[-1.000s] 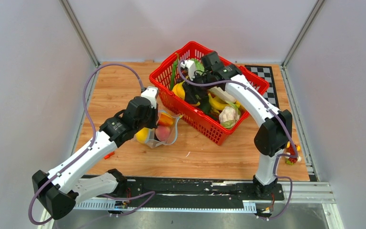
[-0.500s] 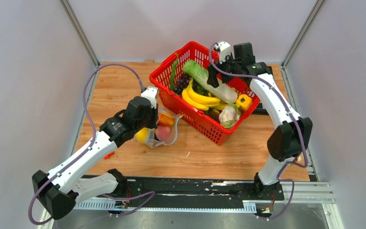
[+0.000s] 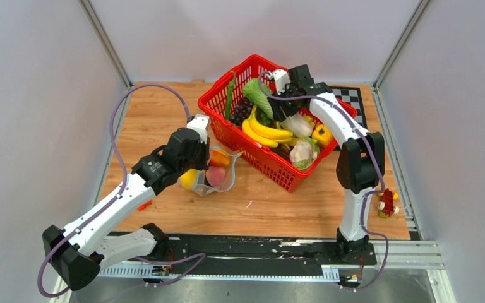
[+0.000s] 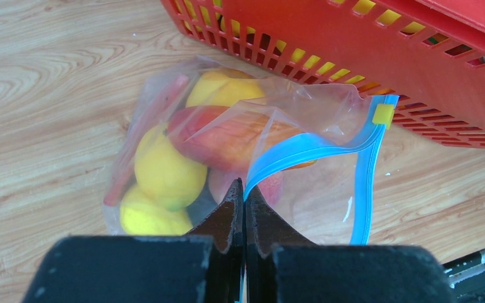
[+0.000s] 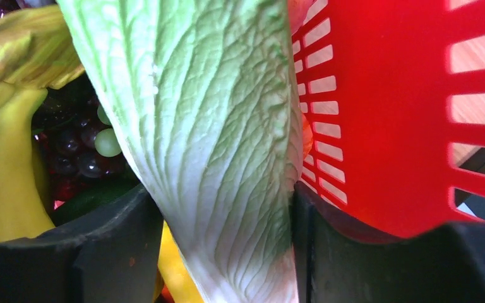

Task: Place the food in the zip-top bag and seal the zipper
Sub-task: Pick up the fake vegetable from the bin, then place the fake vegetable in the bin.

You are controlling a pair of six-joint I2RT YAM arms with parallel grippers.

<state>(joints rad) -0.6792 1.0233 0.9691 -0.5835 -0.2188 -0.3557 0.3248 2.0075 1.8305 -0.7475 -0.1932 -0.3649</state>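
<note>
From above, your left arm's [image 3: 120, 196] wrist covered much of the zip-top bag [image 3: 224, 180], which lay left of the middle of the surface [image 3: 164, 113], its far side against the near-left wall of the red basket [image 3: 262, 165]. The left wrist view showed it better: the left jaws were pressed together on the zipper [image 4: 303, 148], pinching the teal strip where it bent, and the strip's lower run dropped out of the picture beside them. Through the crinkled plastic you could see yellow round fruits [image 4: 164, 170] and a pinkish peach [image 4: 227, 136]; what lay beneath them was hard to make out. Your right arm [image 3: 344, 126] reached into the basket and its own jaws showed in the top camera. Its wrist view showed them standing apart on either side of the cabbage [image 5: 215, 158], whose edges met both inner faces; whether they were squeezing it I could not tell. The cabbage was cut off at top and bottom, a banana [image 5: 6, 170] at the left edge, and dark grapes [image 5: 79, 151] sat dimly behind.
</note>
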